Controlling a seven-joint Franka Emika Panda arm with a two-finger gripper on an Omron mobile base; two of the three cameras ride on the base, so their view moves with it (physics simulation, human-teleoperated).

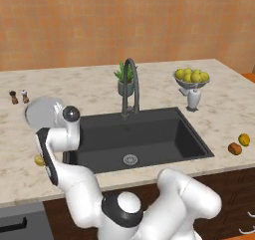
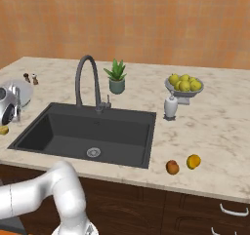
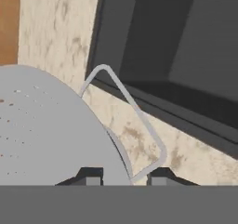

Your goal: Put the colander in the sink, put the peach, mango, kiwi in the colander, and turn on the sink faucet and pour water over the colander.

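Right now, step in hand: first one, carrying the shallow round pale grey-white colander (image 1: 44, 110) to move it into the sink.
Colander, place: held tilted above the speckled beige stone bench (image 1: 224, 107), just left of the basin, beside the arm's wrist; its wire loop handle (image 3: 135, 118) reaches out toward the basin edge.
Jaws: the white arm's two-finger gripper (image 3: 124, 175) is clenched, seemingly on the colander's rim by the handle, one dark tip on either side.
Sink: large rectangular dark grey sink (image 1: 159, 129) with a small round steel drain (image 1: 130, 159), nothing in it.
Tap: tall dark grey gooseneck sink faucet (image 1: 131, 84) behind the basin; no water visible.
Fruit: two small pieces, one orange-yellow (image 2: 194, 161) and one brownish-red (image 2: 172, 167), lie on the bench right of the basin; a small yellowish piece (image 2: 3, 130) sits near the colander.
Next move, my guess: carry rightward over the rim, lower level into the basin.
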